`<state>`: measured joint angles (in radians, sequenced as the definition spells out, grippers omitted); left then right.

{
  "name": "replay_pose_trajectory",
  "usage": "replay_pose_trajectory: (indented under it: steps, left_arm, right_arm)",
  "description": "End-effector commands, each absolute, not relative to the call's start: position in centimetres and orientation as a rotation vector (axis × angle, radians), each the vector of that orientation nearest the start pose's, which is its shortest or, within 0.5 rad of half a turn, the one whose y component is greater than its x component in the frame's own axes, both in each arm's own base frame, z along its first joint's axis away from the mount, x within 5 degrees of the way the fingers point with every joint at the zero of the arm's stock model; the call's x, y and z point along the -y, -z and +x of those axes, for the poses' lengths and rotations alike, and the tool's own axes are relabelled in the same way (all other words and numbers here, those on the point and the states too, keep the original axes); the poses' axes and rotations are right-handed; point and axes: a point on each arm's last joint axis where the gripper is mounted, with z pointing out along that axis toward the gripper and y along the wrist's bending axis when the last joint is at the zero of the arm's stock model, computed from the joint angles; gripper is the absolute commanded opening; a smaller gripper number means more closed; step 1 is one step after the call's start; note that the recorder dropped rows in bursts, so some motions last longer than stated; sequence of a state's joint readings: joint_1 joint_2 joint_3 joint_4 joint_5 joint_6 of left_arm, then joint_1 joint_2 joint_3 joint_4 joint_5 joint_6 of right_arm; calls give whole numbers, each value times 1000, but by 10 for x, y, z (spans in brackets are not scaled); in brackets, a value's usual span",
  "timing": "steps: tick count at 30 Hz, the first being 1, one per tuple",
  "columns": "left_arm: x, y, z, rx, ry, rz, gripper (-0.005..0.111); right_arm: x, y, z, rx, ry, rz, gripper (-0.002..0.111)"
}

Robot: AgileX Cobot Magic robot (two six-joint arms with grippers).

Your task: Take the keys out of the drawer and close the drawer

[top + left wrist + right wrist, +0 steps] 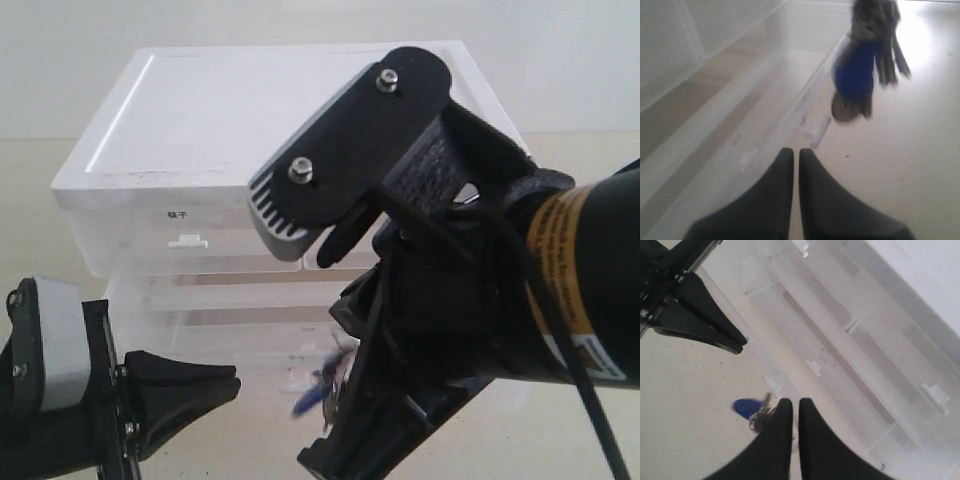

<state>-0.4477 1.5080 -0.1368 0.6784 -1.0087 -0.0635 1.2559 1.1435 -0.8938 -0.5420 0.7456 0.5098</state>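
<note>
The keys (318,388) hang blurred at the front edge of the pulled-out clear drawer (200,310), showing a blue fob and grey metal pieces. My right gripper (791,401) is shut on them, and the bunch (752,410) sticks out beside one finger. In the left wrist view the keys (860,75) dangle in the air over the drawer's front wall (805,95) and the table beyond it. My left gripper (235,385) is shut and holds nothing, low at the left by the drawer's front corner; its fingers (785,165) point along the front wall.
The white drawer unit (280,110) stands behind, its upper drawers closed. My right arm's black wrist (440,250) covers the right half of the unit's front. The beige tabletop (910,165) lies in front of the open drawer. The left gripper (742,342) is close to the keys.
</note>
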Motion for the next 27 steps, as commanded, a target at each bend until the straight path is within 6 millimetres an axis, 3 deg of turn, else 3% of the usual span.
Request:
replay_pose_trajectory:
  steps: [1,8,14,18,22,27]
  left_arm:
    - [113,-138,161,-1763,488,904,5]
    - [110,-143,166,-1733,460,815,5]
    - [118,-151,155,-1587,561,901,5]
    - [106,-152,159,-1667,450,787,5]
    - [111,-155,143,-1650,573,887,5]
    - [108,-143,146,-1816,517,930,5]
  right_arm:
    - [-206,-315,100,-2023,-253,-1155,0]
    - [-209,-316,98,-2010,-306,-1150,0]
    - [-208,-308,95,-2046,-318,-1175,0]
    - [-205,-300,94,-2059,-295,-1196,0]
    - [-205,-297,92,-2075,-309,-1221,0]
    - [-206,-297,92,-2069,-313,-1232,0]
